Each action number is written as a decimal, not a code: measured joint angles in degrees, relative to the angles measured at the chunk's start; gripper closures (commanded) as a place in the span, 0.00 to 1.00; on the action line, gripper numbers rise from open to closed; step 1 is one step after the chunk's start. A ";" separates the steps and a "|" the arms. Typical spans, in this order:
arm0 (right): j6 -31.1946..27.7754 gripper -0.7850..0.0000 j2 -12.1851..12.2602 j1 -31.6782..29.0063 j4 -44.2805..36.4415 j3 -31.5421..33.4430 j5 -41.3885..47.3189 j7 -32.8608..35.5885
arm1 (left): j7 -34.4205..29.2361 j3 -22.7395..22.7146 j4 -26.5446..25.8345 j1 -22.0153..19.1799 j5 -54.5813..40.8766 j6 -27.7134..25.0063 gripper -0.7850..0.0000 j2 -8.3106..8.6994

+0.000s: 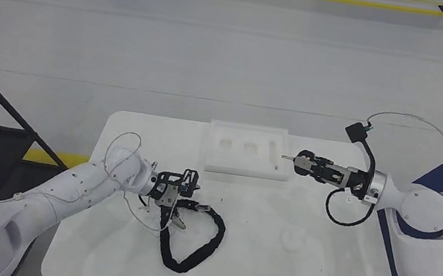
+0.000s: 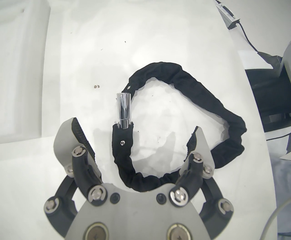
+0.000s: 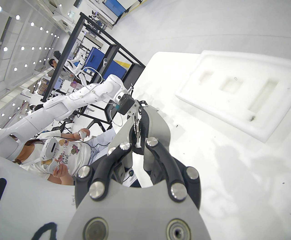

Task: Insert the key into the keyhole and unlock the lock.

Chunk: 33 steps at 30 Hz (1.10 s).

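left claw (image 2: 136,129): spread wide, low over the table, empty; seen from above at the front left (image 1: 186,199)
left fingers (image 2: 80,138): one on each side of the sleeved end of the chain lock; far-side finger in front of the chain, contact there not to be told
chain lock (image 2: 227,118): black fabric-sleeved chain, flat on the table in an open loop, both ends just ahead of the left claw; seen from above as a curl at the front left of the table (image 1: 212,242)
chrome end (image 2: 123,109): short shiny cylinder sticking out of one sleeve end, lying on the table, pointing away from the left claw and almost meeting the other end of the chain; keyhole not to be made out
right claw (image 3: 139,113): pressed together, pinching the key; held off the table at the right, pointing toward the left arm (image 1: 302,161)
key (image 1: 289,158): thin metal tip poking out beyond the right claw, just beside the right edge of the foam tray, well apart from the chain lock
foam tray (image 1: 249,150): white block with three shallow recesses, at the back middle of the table (image 3: 227,118)
table (image 1: 314,268): white, with a few small dark specks (image 2: 159,45)
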 measured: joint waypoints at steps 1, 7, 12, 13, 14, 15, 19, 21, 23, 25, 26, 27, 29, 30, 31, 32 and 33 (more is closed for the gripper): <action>0.00 1.00 0.00 0.00 0.00 0.00 0.00 0.00 | 2.33 0.00 0.56 0.17 2.04 0.54 0.00 -0.21; 0.00 1.00 0.00 0.00 0.00 0.00 0.00 0.00 | 15.84 0.00 5.25 0.70 13.60 4.71 0.00 -2.40; 0.00 1.00 0.00 0.00 0.00 0.00 0.00 0.00 | 21.67 0.00 9.32 0.62 19.88 5.81 0.00 -5.00; 0.00 1.00 0.00 0.00 0.00 0.00 0.00 0.00 | 22.26 0.00 10.06 0.61 20.61 5.87 0.00 -5.47; 0.00 1.00 0.00 0.00 0.00 0.00 0.00 0.00 | 22.84 0.00 10.78 0.61 21.21 5.91 0.00 -5.93; 0.00 1.00 0.00 0.00 0.00 0.00 0.00 0.00 | 23.60 0.00 11.72 0.60 21.89 5.91 0.00 -6.52; 0.00 1.00 0.00 0.00 0.00 0.00 0.00 0.00 | 26.01 0.00 14.61 0.59 23.77 5.96 0.02 -8.17; 0.00 1.00 0.00 0.00 0.00 0.00 0.00 0.00 | 27.23 0.00 16.03 0.57 24.52 5.94 0.25 -8.91; 0.00 1.00 0.00 0.00 0.00 0.00 0.00 0.00 | 28.11 0.00 17.11 0.52 25.12 5.98 0.57 -9.48; 0.00 1.00 0.00 0.00 0.00 0.00 0.00 0.00 | 28.89 0.00 18.26 0.52 25.78 6.12 0.66 -10.13; 0.00 1.00 0.00 0.00 0.00 0.00 0.00 0.00 | 29.07 0.00 18.73 0.52 26.03 6.20 0.73 -10.40; 0.00 1.00 0.00 0.00 0.00 0.00 0.00 0.00 | 29.19 0.00 19.34 0.55 26.30 6.33 0.80 -10.78; 0.00 1.00 0.00 0.00 0.00 0.00 0.00 0.00 | 29.29 0.00 20.19 0.59 26.55 6.48 1.00 -11.36; 0.00 1.00 0.00 0.00 0.00 0.00 0.00 0.00 | 29.29 0.00 20.71 0.60 26.74 6.58 1.00 -11.73; 0.00 1.00 0.00 0.00 0.00 0.00 0.00 0.00 | 29.17 0.00 21.11 0.58 26.90 6.69 1.00 -12.00; 0.00 1.00 0.00 0.00 0.00 0.00 0.00 0.00 | 28.99 -0.01 21.52 0.55 27.01 6.82 1.00 -12.26; 0.00 1.00 0.00 0.00 0.00 0.00 0.00 0.00 | 28.83 -0.02 22.03 0.53 27.03 6.99 1.00 -12.60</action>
